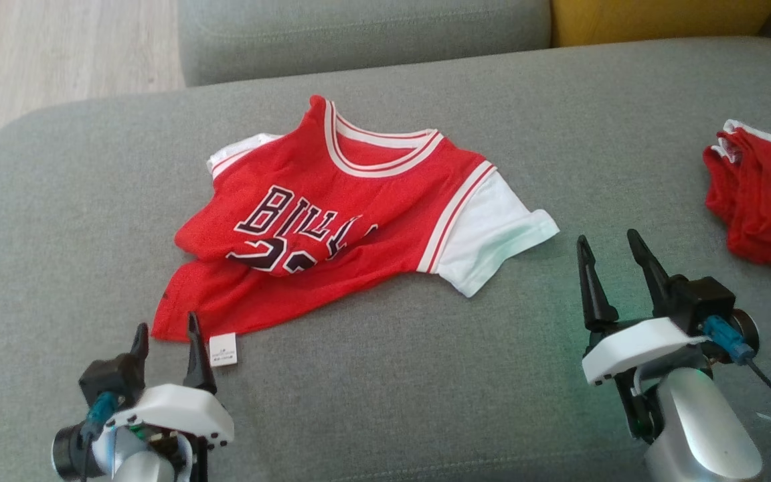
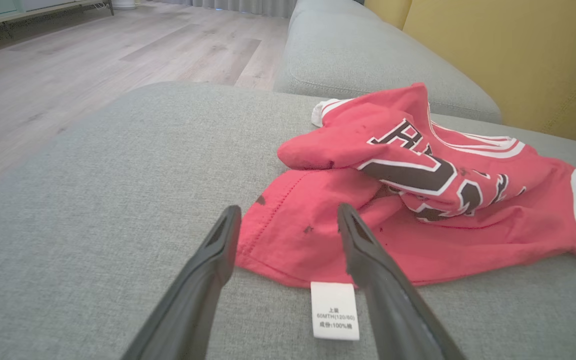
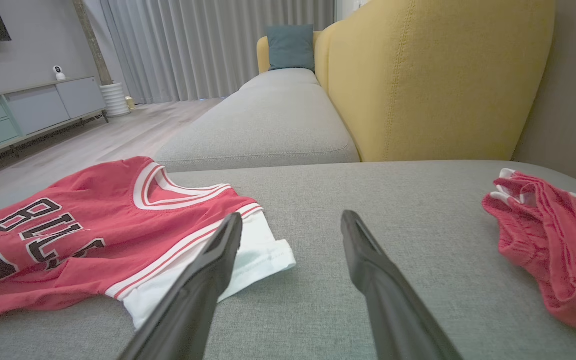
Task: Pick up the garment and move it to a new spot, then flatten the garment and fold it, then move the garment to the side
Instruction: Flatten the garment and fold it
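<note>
The garment [image 1: 332,221] is a small red basketball jersey with white sleeves and black lettering, lying rumpled on a grey sofa seat [image 1: 385,375]. Its lower left corner and white care label [image 1: 223,349] lie right by my left gripper [image 1: 166,333], which stands open with nothing between its fingers. In the left wrist view the garment's hem [image 2: 288,245] shows between the spread fingers, the label [image 2: 334,310] just in front. My right gripper [image 1: 608,249] is open and empty, to the right of the white sleeve [image 1: 492,241]. The right wrist view has the garment [image 3: 93,225] at left.
A second red garment [image 1: 763,201] lies bunched at the seat's right edge, also seen in the right wrist view [image 3: 553,245]. A yellow backrest [image 3: 433,80] and another grey cushion [image 1: 359,33] lie behind. Wooden floor [image 1: 57,47] is beyond the left edge.
</note>
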Robot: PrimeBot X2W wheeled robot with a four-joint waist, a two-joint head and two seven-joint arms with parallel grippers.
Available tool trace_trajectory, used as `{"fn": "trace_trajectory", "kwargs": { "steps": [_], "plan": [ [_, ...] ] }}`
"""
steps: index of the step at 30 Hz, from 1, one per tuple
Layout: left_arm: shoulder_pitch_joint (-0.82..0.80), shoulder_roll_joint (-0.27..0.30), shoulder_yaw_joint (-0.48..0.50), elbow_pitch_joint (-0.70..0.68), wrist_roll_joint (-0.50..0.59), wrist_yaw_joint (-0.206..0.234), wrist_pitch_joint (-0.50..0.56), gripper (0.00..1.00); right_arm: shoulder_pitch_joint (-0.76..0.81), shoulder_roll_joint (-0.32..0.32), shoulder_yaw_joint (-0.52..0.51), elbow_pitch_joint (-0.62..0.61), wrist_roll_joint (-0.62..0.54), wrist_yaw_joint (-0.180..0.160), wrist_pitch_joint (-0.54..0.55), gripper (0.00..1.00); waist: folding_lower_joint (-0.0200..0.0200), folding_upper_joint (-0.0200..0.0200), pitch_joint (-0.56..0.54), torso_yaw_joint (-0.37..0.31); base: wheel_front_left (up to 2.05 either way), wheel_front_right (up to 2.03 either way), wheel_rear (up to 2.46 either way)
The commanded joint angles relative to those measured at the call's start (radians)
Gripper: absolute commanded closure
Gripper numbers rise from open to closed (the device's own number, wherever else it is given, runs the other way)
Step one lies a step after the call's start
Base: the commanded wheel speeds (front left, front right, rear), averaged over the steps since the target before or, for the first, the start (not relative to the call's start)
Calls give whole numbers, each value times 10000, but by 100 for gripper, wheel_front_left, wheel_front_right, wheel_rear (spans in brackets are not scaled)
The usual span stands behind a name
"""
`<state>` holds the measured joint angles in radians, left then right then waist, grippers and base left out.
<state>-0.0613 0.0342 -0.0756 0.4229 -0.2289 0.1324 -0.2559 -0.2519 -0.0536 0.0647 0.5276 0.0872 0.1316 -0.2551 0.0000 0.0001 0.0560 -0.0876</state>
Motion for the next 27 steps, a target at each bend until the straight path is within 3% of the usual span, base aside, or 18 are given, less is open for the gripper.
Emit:
{"fn": "trace_trajectory", "kwargs": {
  "steps": [1,14,24,25,27],
  "plan": [
    [-297,160,264,-268,102,57,-59,0,-127,34,299,-360,53,-9,-66,0,0,-1,74,4,0,0,0],
    [-948,160,448,416,-49,259,-59,0,-538,34,194,-557,47,-9,-67,0,0,-1,1248,35,0,0,0],
    [-1533,160,538,1148,-138,87,-59,0,-914,34,67,-650,-97,-9,-67,0,0,-1,1976,53,0,0,0],
    [-1596,160,474,1256,-160,73,-59,2,-956,34,55,-603,-111,-9,-67,0,0,-1,2033,70,0,0,0],
    [-1706,160,339,1435,-197,31,-59,60,-1050,34,39,-483,-154,-9,-67,0,0,-1,2114,111,0,0,0]
  ]
}}
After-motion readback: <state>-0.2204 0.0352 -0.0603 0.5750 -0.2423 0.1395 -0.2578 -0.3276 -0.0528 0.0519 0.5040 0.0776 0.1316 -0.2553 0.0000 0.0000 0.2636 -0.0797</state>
